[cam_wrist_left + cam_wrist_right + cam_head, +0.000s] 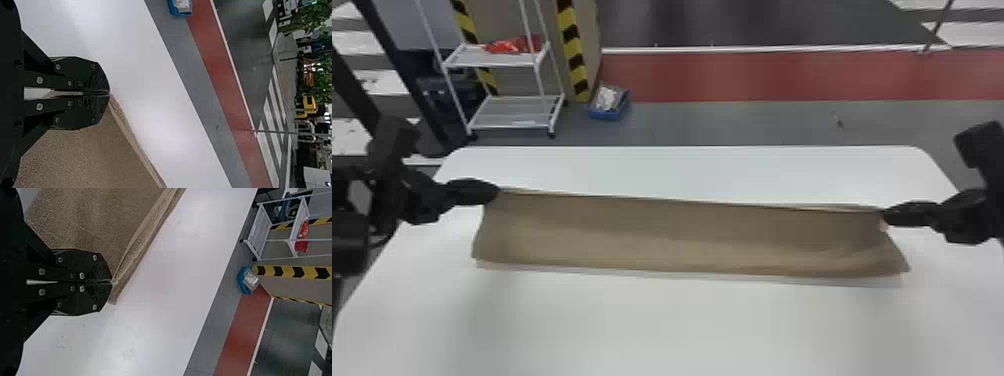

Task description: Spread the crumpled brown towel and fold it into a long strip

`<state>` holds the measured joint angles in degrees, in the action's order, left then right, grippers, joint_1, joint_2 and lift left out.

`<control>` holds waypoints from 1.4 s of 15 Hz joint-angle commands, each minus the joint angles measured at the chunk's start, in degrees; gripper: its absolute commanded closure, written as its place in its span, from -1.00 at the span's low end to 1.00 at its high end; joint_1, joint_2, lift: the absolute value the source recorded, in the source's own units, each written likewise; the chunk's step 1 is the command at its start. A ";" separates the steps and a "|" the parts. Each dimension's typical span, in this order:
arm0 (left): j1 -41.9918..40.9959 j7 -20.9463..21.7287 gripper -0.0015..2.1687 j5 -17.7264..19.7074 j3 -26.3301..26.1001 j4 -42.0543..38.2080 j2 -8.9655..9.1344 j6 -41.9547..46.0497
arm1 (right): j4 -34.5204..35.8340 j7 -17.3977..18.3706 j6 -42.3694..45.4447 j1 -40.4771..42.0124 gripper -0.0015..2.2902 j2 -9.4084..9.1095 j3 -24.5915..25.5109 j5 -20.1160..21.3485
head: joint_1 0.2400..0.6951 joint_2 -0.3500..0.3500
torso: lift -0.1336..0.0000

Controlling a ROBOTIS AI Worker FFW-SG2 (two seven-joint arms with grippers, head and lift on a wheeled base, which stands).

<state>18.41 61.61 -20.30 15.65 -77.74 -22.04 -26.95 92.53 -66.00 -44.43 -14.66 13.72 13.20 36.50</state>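
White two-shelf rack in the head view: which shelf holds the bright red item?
The upper white shelf: the bright red item lies on it, whereas the lower white shelf has nothing red.

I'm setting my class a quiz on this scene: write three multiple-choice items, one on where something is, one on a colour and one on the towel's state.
1. Where is the wheeled rack in the head view?
A. On the table
B. Beyond the table, towards the right
C. Beyond the table, towards the left

2. What colour are the walls of the bin?
A. Green
B. Blue
C. Yellow

3. How is the towel?
A. Rolled into a ball
B. Stretched between the left hand and the right hand
C. Hanging from the left hand alone

1: C, the rack stands past the far edge, left of centre.
2: B, blue walls show around pale contents.
3: B, each hand grips one end, with the upper edge drawn nearly straight between them.
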 commanded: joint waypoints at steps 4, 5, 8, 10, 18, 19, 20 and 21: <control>0.13 -0.17 -0.01 -0.44 -0.62 0.31 -0.19 0.27 | -1.21 0.08 0.17 -1.25 0.97 -0.10 -1.78 1.56 | 1.00 0.12 | -0.86; 0.13 -0.17 -0.01 -0.44 -0.62 0.40 -0.28 0.27 | -1.21 0.08 0.17 -1.43 0.97 -0.10 -2.04 1.91 | 1.00 0.13 | -0.86; 0.13 0.00 -0.01 -0.44 -0.62 0.40 -0.54 0.44 | -1.38 0.08 0.17 -1.87 0.97 -0.01 -2.92 3.58 | 1.00 0.14 | -0.86; 0.04 0.09 -0.01 -0.44 -0.62 0.58 -0.89 0.62 | -1.91 0.00 0.35 -1.78 0.97 0.16 -3.71 4.90 | 1.00 0.14 | -0.86; -0.13 0.80 -0.01 -0.44 -0.62 1.10 -2.13 1.85 | -4.81 0.17 0.52 -3.10 0.86 0.25 -4.24 7.10 | 1.00 0.14 | -0.86; -0.22 0.88 -0.01 -0.44 -0.62 1.10 -2.13 1.85 | -4.81 0.88 0.35 -3.10 0.68 -0.01 -4.24 7.10 | 1.00 0.14 | -0.86; -0.31 0.88 -0.01 -0.44 -0.62 1.01 -2.13 2.02 | -4.81 1.58 0.17 -3.10 0.37 -0.28 -4.24 7.10 | 1.00 0.14 | -0.86; -0.39 0.97 -0.01 -0.44 -0.62 1.01 -2.13 2.20 | -4.81 2.19 0.00 -3.10 0.25 -0.36 -4.15 6.83 | 1.00 0.14 | -0.86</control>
<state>18.16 62.51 -20.74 15.03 -76.66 -24.17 -25.00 87.73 -64.19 -44.23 -17.74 13.61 8.97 43.55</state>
